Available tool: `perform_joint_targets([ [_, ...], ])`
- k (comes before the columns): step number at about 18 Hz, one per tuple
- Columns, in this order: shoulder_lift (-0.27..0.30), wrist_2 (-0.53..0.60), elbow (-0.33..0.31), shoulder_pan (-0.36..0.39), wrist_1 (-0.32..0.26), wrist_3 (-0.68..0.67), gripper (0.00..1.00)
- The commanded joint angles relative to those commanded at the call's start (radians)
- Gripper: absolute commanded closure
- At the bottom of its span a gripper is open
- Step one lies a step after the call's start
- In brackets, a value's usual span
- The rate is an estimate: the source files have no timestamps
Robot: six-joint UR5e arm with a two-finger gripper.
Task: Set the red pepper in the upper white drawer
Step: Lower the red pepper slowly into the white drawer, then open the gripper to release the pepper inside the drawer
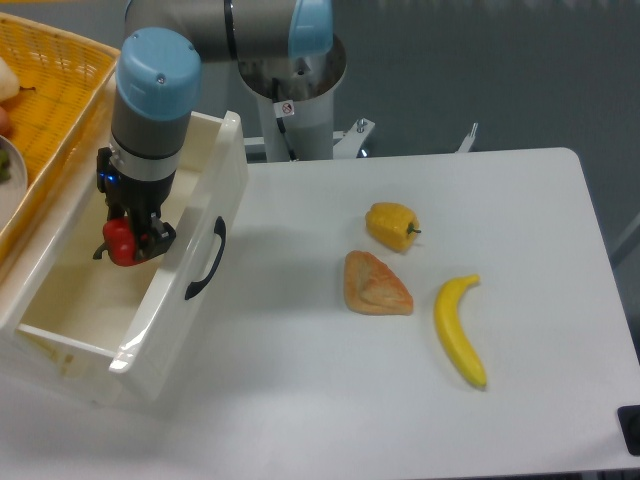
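The upper white drawer (205,215) stands pulled open at the left, with a curved black handle on its front panel. My gripper (128,243) hangs inside the open drawer, above its floor. It is shut on the red pepper (120,241), which shows glossy red between the black fingers. The pepper's stem sticks out at the left below the gripper.
A yellow wicker basket (60,80) sits at the upper left, behind the drawer. On the white table (300,400) lie a yellow pepper (392,225), a piece of bread (376,284) and a banana (459,330). The arm's base (300,90) stands at the back.
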Motion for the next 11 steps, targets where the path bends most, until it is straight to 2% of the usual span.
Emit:
perform_joint_targets([
  [11, -0.009, 0.002, 0.000, -0.018, 0.002, 0.015, 0.26],
])
